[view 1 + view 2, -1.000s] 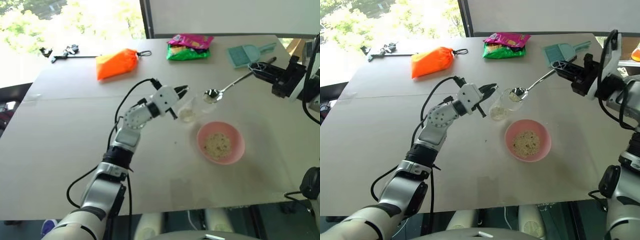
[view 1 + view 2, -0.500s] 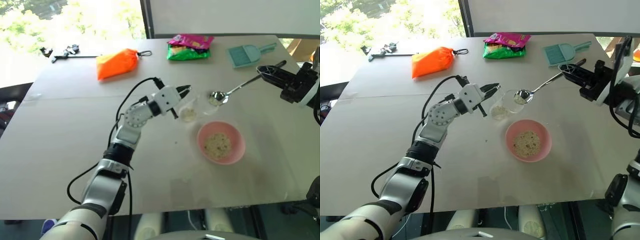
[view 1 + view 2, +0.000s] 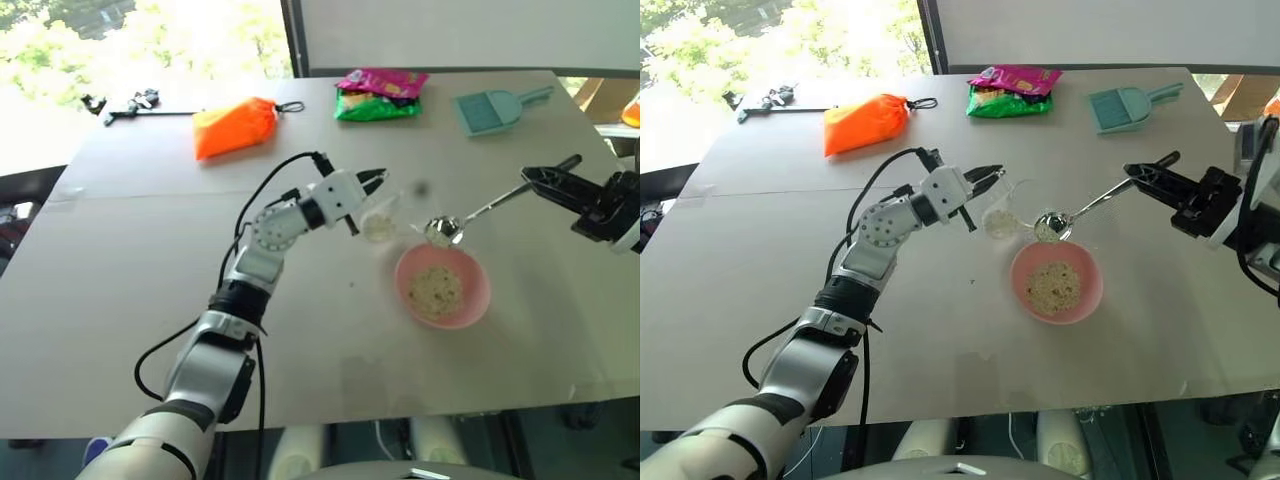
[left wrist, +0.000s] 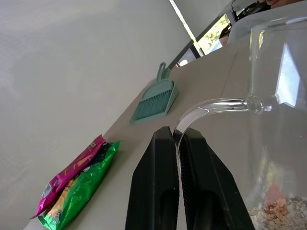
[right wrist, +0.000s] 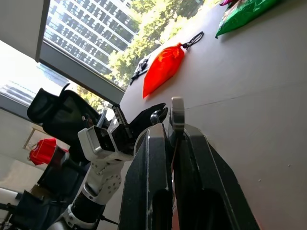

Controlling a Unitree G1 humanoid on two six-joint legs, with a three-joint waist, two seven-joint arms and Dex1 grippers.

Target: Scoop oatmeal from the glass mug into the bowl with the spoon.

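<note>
right gripper [image 3: 1143, 173], clamped on the spoon [image 3: 1080, 209], has carried oatmeal [image 3: 1046, 230] from the glass mug [image 3: 1001, 215], pinched by its handle in the closed left gripper [image 3: 997, 173], to the bowl [image 3: 1081, 296] rim; tip next.

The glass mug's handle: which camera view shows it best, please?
The left wrist view: the glass mug is close, its clear handle pinched between the left gripper fingers. In both eye views the mug appears small and tilted at that gripper, handle indistinct.

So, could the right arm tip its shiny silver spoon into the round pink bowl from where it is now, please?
Probably yes. The right gripper is shut on the spoon, whose loaded tip hangs just at the bowl's far rim, and nothing lies between them. The glass mug, held tilted by the left gripper, is off to the side.
</note>
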